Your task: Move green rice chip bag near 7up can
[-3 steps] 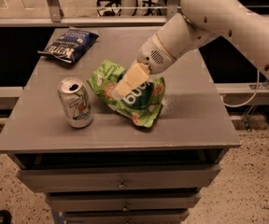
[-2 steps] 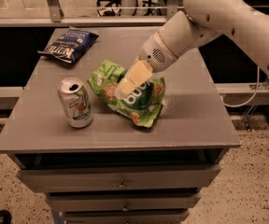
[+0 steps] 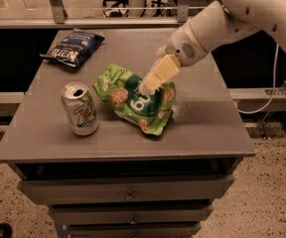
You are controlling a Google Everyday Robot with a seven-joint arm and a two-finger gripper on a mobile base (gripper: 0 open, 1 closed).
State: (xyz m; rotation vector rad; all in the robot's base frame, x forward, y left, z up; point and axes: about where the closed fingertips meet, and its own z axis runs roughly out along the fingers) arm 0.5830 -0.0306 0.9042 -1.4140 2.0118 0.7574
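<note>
The green rice chip bag point(image 3: 131, 106) lies flat and crumpled at the middle of the table point(image 3: 210, 125), in the same spot and the same lie as a second ago. Its left edge sits just beside the 7up can point(image 3: 81, 109), with a narrow strip of tabletop between them. The can stands upright near the left front and has not shifted either. What has changed is the gripper point(image 3: 150, 82): its tip has drawn back to the right and a little upward, and now sits over the bag's upper middle, at or just above the foil. The arm point(image 3: 217, 24) behind it has swung the same way. The gripper is open and does not hold the bag. Judged from the lie of things, the placement looks complete, and the pull-back reads as the start of a retreat. The dark blue chip bag point(image 3: 72, 47) rests well apart at the far left corner, untouched.
</note>
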